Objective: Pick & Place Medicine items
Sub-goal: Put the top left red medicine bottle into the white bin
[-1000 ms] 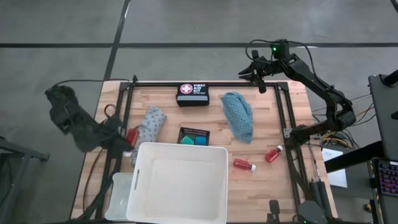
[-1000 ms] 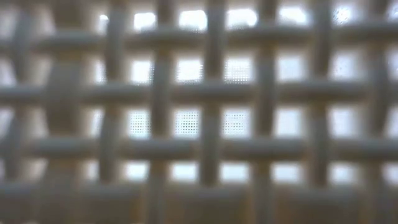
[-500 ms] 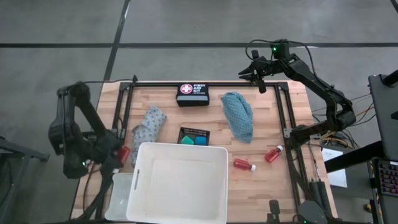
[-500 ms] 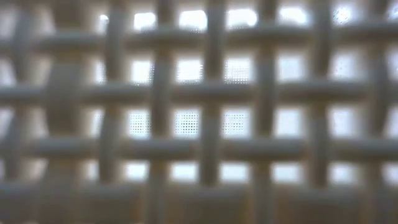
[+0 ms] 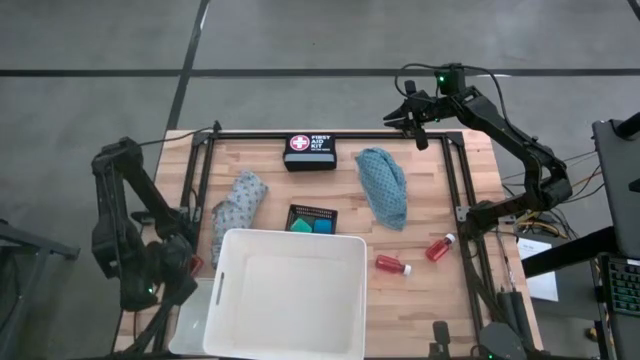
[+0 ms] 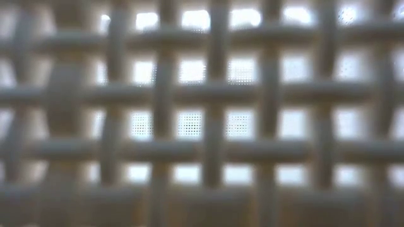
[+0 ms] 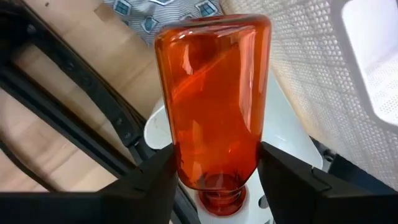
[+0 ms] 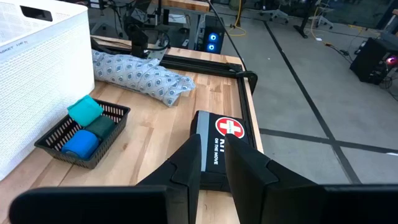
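Note:
My left gripper (image 5: 188, 268) is at the table's left near side, beside the big white tub's left wall, shut on a small red bottle (image 7: 214, 99). Two more red bottles (image 5: 393, 264) (image 5: 440, 247) lie on their sides right of the tub. The teal cloth (image 5: 383, 187) and the grey patterned cloth (image 5: 236, 204) lie bunched up on the wood. Blue and green bandage rolls sit in the black mesh tray (image 5: 312, 218). My right gripper (image 5: 412, 116) waits shut over the table's far right edge. My left gripper pinches the red bottle between its two fingers (image 7: 155, 180), one on each side of the shoulder near the neck (image 7: 217, 186). The bottle lies across the fingers, its flat base tilted up toward the wrist. Whether it is clear of the white lid below, I cannot tell.
The big white tub (image 5: 290, 292) fills the near middle, and its lattice wall (image 6: 202, 113) blocks the low view. A white lid (image 5: 190, 308) lies at its left. A black first aid kit (image 5: 311, 152) sits at the far edge. A black frame rail (image 5: 200, 190) runs along the table's left side.
My left arm has swung toward the table's near edge, carrying the red bottle from beside the grey patterned cloth to a spot by the tub's left wall. The right arm and the other items have kept still.

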